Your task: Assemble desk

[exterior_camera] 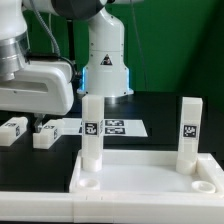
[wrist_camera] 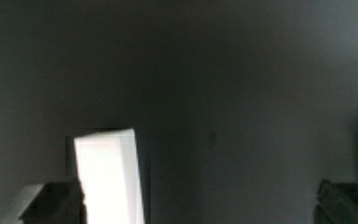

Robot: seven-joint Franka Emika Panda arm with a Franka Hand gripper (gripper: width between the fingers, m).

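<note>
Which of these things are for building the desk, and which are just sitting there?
For the desk:
- tabletop
- standing legs, upright at its far corners
- loose legs, lying on the black table

Just sitting there:
- marker board, flat behind the tabletop

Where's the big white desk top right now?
In the exterior view, the tabletop lies nearest the camera, two legs standing upright in its far corners, the marker board behind it.
</note>
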